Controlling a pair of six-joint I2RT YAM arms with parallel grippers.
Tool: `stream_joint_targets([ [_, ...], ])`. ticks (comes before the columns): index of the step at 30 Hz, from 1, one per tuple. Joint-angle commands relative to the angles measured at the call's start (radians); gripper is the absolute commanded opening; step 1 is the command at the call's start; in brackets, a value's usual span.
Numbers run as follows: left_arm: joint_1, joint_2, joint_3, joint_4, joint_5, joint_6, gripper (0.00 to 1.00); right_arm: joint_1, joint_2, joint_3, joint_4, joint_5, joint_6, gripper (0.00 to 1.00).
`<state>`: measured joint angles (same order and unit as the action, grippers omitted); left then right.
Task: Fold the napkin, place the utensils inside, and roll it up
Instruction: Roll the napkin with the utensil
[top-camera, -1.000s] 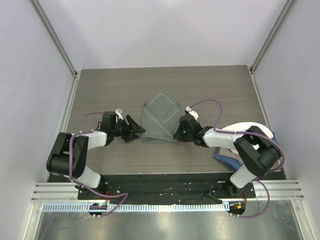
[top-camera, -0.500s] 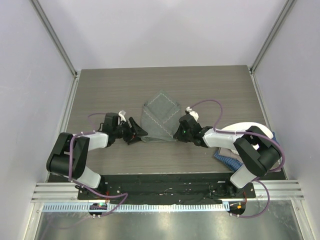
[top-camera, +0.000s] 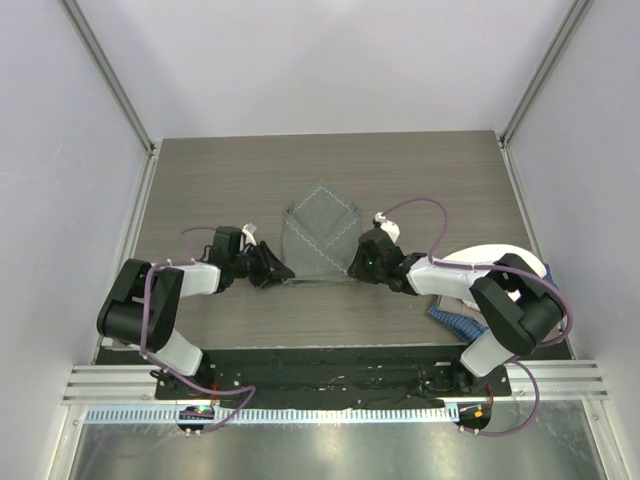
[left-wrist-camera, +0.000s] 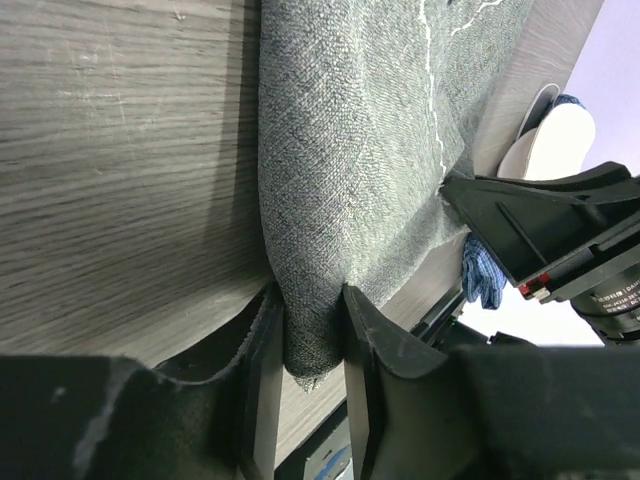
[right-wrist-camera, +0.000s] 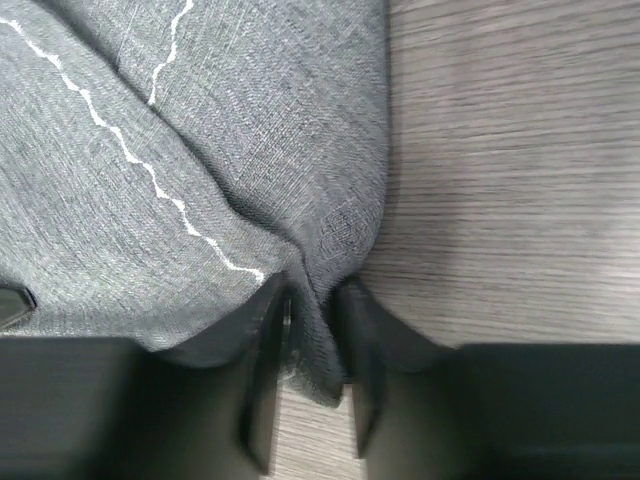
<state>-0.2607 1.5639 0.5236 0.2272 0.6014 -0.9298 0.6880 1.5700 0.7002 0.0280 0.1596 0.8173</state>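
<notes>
The napkin was seen near the middle of the bench, partly doubled over, its far part set askew like a diamond and its near edge running left to right, parallel to the row of arm bases. That near edge was judged to be the axis on which the coming move turned, since a claw was stationed at each end of it: the left claw at the near-left corner and the right claw at the near-right corner. Each arm was nearer to its own corner, and the rest of the cloth was spread away from both, toward the far side. In the left wrist view a bunched fold of the corner was shown filling the narrow gap between the jaws and touching both, so the left claw was taken to be closed on the cloth. In the right wrist view the corner was likewise found between narrow jaws, but a thin dark slit was left beside one of them, and it could not be told whether the cloth was pinched or merely straddled. No fork was visible in any view. The fold was judged unfinished; the right claw would next open and move left along the near edge, while the cloth stayed in place.
</notes>
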Motion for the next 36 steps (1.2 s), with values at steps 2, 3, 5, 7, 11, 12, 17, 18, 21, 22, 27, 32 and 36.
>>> stream_joint_targets([
  [2,-0.005,0.01,0.036,0.014,0.032,0.016,0.25,-0.002,-0.028,-0.022,-0.1,0.087,-0.052,0.48],
  [3,-0.005,0.013,0.036,0.012,0.04,0.008,0.22,-0.002,-0.05,-0.019,-0.105,0.098,-0.067,0.58],
  [5,-0.005,0.021,0.046,0.012,0.054,0.0,0.17,-0.001,-0.07,-0.008,-0.115,0.122,-0.089,0.62],
  [7,-0.003,0.027,0.059,0.001,0.064,-0.006,0.11,-0.001,-0.111,0.002,-0.129,0.147,-0.136,0.66],
  [11,-0.003,0.038,0.082,-0.045,0.086,-0.006,0.0,0.001,-0.2,0.002,-0.109,0.195,-0.271,0.67],
  [12,-0.003,0.036,0.087,-0.055,0.089,-0.006,0.0,0.016,-0.218,-0.013,-0.079,0.205,-0.306,0.67],
  [17,-0.003,0.03,0.118,-0.115,0.126,-0.014,0.0,0.146,-0.317,-0.065,0.104,0.265,-0.552,0.69],
  [18,-0.002,0.03,0.124,-0.126,0.133,-0.014,0.0,0.171,-0.311,-0.065,0.149,0.303,-0.579,0.69],
  [21,0.003,0.036,0.142,-0.147,0.167,-0.012,0.0,0.289,-0.245,-0.056,0.257,0.351,-0.694,0.72],
  [22,0.008,0.045,0.144,-0.149,0.184,-0.015,0.0,0.344,-0.219,-0.051,0.282,0.388,-0.717,0.72],
  [27,0.032,0.07,0.133,-0.125,0.245,-0.036,0.0,0.498,-0.041,0.024,0.436,0.515,-0.857,0.79],
  [32,0.067,0.067,0.118,-0.098,0.29,-0.072,0.0,0.591,0.137,0.087,0.553,0.644,-0.954,0.79],
  [36,0.084,0.068,0.113,-0.098,0.308,-0.075,0.0,0.617,0.225,0.146,0.592,0.627,-1.024,0.79],
])
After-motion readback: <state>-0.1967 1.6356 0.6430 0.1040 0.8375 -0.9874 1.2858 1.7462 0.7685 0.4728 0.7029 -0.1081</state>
